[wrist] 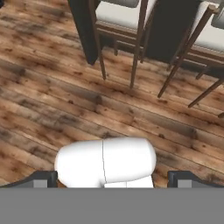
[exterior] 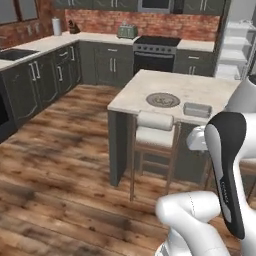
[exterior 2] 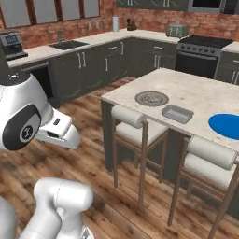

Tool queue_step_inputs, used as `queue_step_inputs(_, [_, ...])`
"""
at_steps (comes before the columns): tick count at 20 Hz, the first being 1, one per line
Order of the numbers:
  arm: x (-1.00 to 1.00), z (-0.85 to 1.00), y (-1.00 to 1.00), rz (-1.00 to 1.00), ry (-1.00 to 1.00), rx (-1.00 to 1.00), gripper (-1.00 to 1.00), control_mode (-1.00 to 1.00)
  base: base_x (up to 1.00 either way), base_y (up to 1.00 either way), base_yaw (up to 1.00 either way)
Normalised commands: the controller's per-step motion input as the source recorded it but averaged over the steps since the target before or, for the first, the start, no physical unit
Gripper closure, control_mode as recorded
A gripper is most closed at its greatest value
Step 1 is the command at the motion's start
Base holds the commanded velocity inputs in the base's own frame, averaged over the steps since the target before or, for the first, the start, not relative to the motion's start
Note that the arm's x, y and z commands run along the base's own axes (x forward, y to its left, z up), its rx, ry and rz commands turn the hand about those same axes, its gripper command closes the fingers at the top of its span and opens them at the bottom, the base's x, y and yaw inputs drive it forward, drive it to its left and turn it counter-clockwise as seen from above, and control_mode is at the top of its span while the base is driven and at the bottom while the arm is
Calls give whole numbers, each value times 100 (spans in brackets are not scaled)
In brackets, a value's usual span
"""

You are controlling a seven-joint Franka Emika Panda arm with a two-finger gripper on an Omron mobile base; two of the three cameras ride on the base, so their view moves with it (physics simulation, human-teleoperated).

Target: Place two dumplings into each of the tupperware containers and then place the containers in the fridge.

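Left base view, left to right: sink [exterior: 17, 53] cut by left edge, dark cabinets [exterior: 45, 75], toaster [exterior: 127, 32] small and blurry, black range [exterior: 156, 52]. Island counter [exterior: 150, 85] carries round grey plate [exterior: 163, 100], contents too mottled to resolve into dumplings. Just right of it, apart, one tupperware container [exterior: 197, 109]: shallow grey rectangle, rounded corners, raised rim, lidless, inside not readable. Fridge [exterior: 237, 45] at far right, cut off by frame edge, white shelves showing, lower part hidden behind arm. Stool [exterior: 154, 131] tucked under island.

Right base view: coffee machine [exterior 2: 10, 44] clipped at left, same sink [exterior 2: 70, 45], grey plate [exterior 2: 151, 98], container [exterior 2: 177, 113] near plate on its right, looks empty but hard to confirm. Blue plate [exterior 2: 227, 125] cut by right edge. Second container not made out.

Hand view: gripper [wrist: 113, 179] pointing at wood floor [wrist: 52, 109], fingertips [wrist: 43, 178] set far apart at the bottom corners, jaws wide, nothing between them. Stool legs [wrist: 138, 48] and island base cropped at top.
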Motion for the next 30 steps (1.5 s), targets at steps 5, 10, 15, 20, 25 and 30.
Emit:
queue_step_inputs(5, [0, 0, 0, 0, 0, 0, -100, 100, 73, 77, -68])
queue_step_inputs(10, [0, 0, 0, 0, 0, 0, -100, 100, 57, 63, -70])
queue_step_inputs(15, [0, 0, 0, 0, 0, 0, -100, 100, 76, 46, -54])
queue_step_inputs(20, [0, 0, 0, 0, 0, 0, -100, 100, 92, 38, -18])
queue_step_inputs(25, [0, 0, 0, 0, 0, 0, -100, 100, 95, -7, 14])
queue_step_inputs(30, [0, 0, 0, 0, 0, 0, -100, 100, 77, -48, 16])
